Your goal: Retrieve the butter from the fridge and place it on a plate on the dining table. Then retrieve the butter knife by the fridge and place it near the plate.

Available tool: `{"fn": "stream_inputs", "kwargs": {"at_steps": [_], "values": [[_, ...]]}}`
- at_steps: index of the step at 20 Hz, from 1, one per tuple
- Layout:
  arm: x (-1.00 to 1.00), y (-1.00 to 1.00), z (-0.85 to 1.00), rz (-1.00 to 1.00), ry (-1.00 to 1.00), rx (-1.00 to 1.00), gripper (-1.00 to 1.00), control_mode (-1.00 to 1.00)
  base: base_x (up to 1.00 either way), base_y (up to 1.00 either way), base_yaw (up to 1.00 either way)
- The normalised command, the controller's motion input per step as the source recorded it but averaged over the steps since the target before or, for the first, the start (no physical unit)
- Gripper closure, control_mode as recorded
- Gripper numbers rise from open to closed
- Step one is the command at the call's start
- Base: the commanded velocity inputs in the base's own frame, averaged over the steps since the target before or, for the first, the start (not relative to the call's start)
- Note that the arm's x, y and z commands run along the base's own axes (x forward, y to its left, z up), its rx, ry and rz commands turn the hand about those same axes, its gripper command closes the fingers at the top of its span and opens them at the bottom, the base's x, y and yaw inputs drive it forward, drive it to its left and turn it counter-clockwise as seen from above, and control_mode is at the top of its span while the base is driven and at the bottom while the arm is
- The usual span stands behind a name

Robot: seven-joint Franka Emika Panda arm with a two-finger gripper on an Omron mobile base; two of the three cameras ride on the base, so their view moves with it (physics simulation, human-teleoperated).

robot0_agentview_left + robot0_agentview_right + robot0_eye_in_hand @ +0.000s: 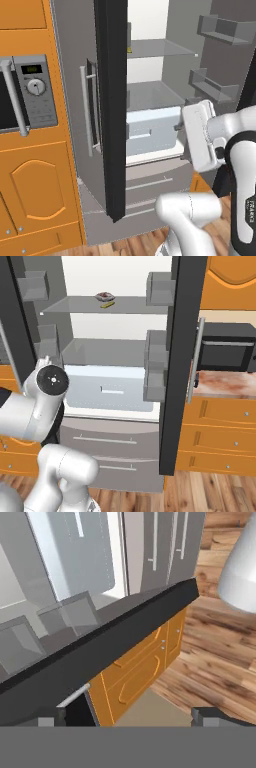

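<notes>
Fridge (115, 406) doors stood open. Butter (107, 305) lay on upper glass shelf (80, 306), at 5 o'clock of reddish-brown food item (104, 296). Tool (131, 716) was open, empty, well below shelf. Risk: arm clipping right door (175, 356) or door bins (159, 288); tool nudging neighbouring item, knocking butter away.

Orange cabinets (35, 190) w/ built-in grey microwave (30, 92), wood plank floor (220, 637), marbled countertop (222, 383) at right.
</notes>
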Motion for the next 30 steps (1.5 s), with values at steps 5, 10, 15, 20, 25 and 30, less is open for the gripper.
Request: {"fn": "stream_inputs", "kwargs": {"at_steps": [5, 10, 15, 20, 25, 30], "values": [[0.48, 0.11, -0.1, 0.0, 0.0, 0.0, -1.0, -1.0, 0.0, 0.0, 0.0], [0.62, 0.06, -0.16, 0.01, 0.0, 0.01, -1.0, -1.0, 0.0, 0.0, 0.0], [0.55, 0.03, -0.24, 0.03, 0.0, 0.01, -1.0, -1.0, 0.0, 0.0, 0.0], [0.4, 0.17, -0.26, 0.04, 0.0, 0.0, -1.0, -1.0, 0.0, 0.0, 0.0], [0.44, 0.17, -0.36, 0.02, 0.0, 0.0, -1.0, -1.0, 0.0, 0.0, 0.0], [0.55, 0.1, -0.37, 0.01, 0.0, 0.0, -1.0, -1.0, 0.0, 0.0, 0.0]]}}
